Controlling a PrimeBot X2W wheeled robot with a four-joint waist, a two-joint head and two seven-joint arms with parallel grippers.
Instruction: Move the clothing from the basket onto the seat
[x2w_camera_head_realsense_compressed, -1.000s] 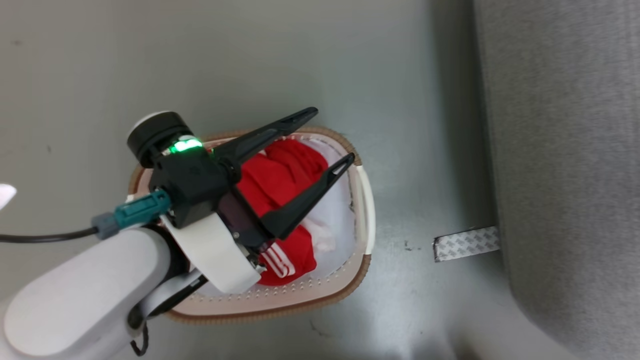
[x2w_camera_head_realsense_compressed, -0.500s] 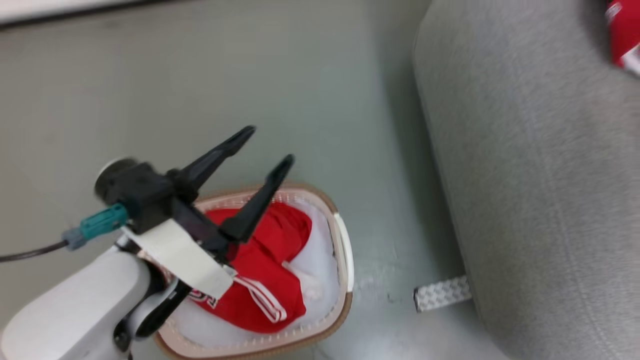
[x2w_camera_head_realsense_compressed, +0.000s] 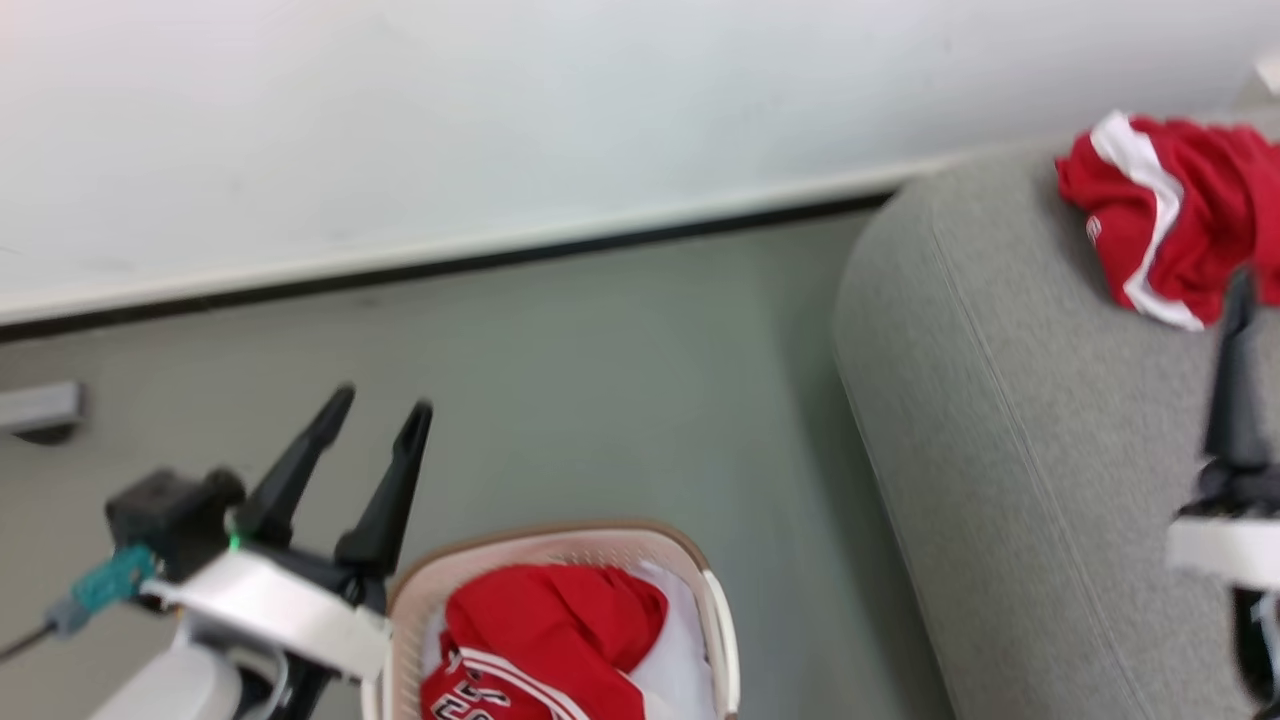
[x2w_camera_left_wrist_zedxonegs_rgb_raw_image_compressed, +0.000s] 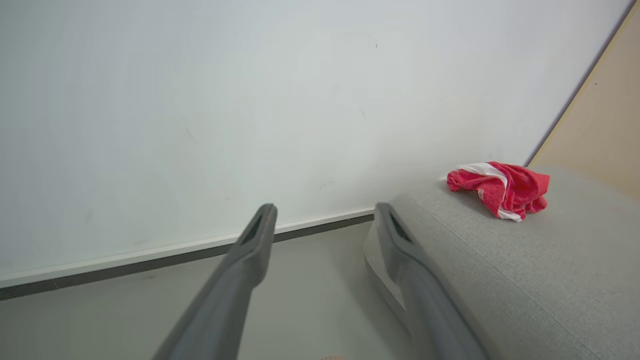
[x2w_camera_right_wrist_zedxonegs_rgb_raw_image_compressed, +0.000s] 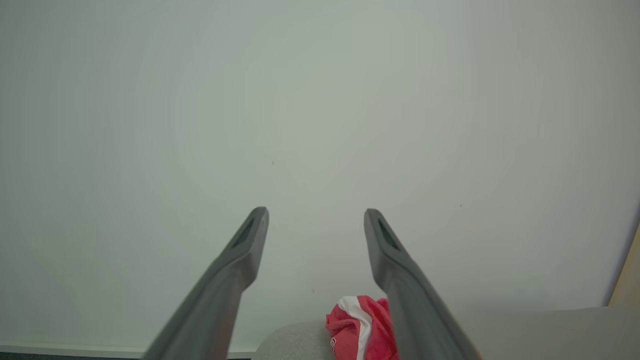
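One red garment (x2w_camera_head_realsense_compressed: 1170, 215) with white trim lies crumpled on the grey seat (x2w_camera_head_realsense_compressed: 1000, 450), near its far rounded end. More red clothing (x2w_camera_head_realsense_compressed: 555, 620) sits in the basket (x2w_camera_head_realsense_compressed: 560, 533) on the floor (x2w_camera_head_realsense_compressed: 600, 350) beside the seat. The left gripper (x2w_camera_head_realsense_compressed: 381, 402) hangs just left of the basket, fingers spread wide, empty. The right gripper (x2w_camera_right_wrist_zedxonegs_rgb_raw_image_compressed: 316, 213), above the seat just short of the garment, is equally wide apart, holding nothing.

White wall (x2w_camera_head_realsense_compressed: 500, 120), dark baseboard (x2w_camera_head_realsense_compressed: 450, 262), grey-green floor (x2w_camera_head_realsense_compressed: 620, 400), beige panel (x2w_camera_left_wrist_zedxonegs_rgb_raw_image_compressed: 595, 125) beside the wall
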